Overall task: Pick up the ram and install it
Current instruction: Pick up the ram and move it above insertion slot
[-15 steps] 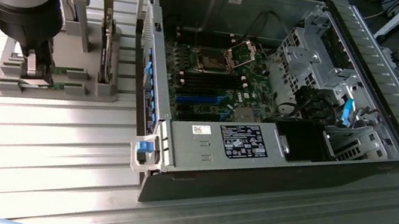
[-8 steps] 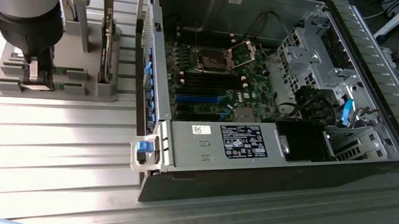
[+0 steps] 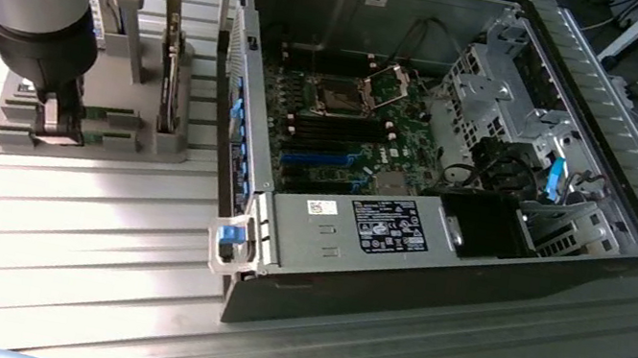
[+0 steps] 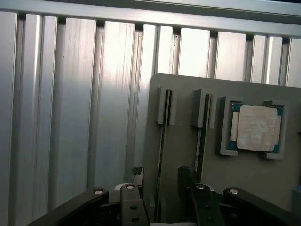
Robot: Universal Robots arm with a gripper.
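**Gripper (image 4: 161, 178) straddling the ram (image 4: 162, 136) in its grey holder (image 4: 181, 117); grasp not yet made.**

The ram stands on edge in a holder slot. A second ram (image 4: 199, 141) is in the neighbouring slot, and the square processor (image 4: 256, 128) sits beyond that. The fingers (image 4: 186, 181) are apart, one on each side of the first stick with a gap showing. I judge the pick-up step is in hand, with nothing lifted. In the exterior view the holder sits on the slatted table (image 3: 88, 238) at about nine o'clock from the open computer case (image 3: 323, 238), whose motherboard (image 3: 340, 134) lies exposed. A sound grasp would call for a square pinch on the stick's flat faces and a straight pull clear of the slot walls. The label (image 3: 389, 225) at six o'clock of the board and the processor lid both carry print too small to read.
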